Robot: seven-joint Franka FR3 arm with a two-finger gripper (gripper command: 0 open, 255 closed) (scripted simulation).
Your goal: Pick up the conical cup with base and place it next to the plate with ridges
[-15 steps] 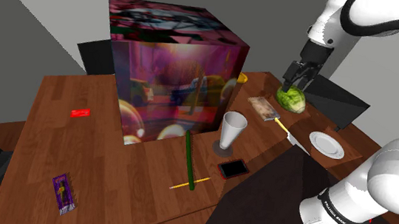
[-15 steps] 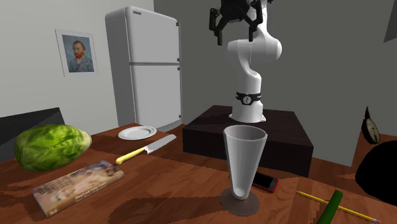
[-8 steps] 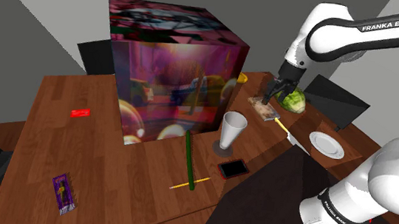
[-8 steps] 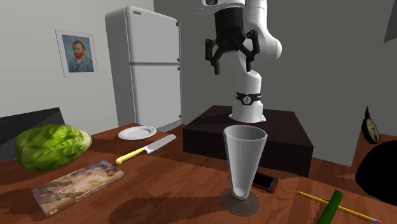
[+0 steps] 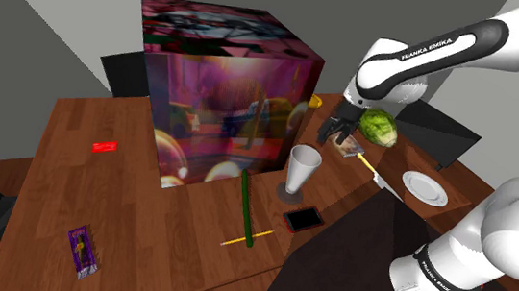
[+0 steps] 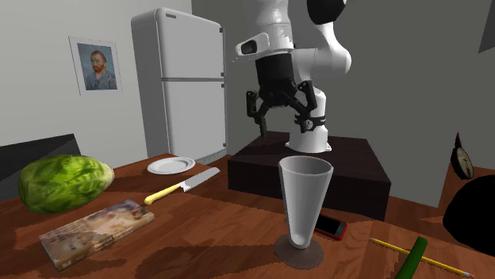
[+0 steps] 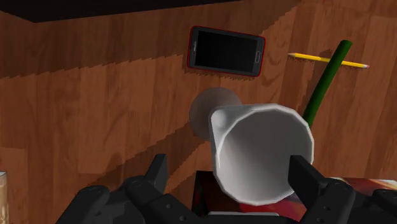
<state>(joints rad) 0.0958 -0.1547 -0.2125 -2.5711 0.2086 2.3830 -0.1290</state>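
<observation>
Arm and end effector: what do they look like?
The arm is white with rounded links, dark joint bands and white FRANKA EMIKA lettering on one band. The end effector is all black, with two fingers.

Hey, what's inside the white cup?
Nothing that I can see: through its open mouth the cup looks empty. Its narrow bottom is hidden by its own wall.

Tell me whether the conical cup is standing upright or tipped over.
Upright: the cup stands wide mouth up on its round base, which sits flat on the wooden table.
</observation>
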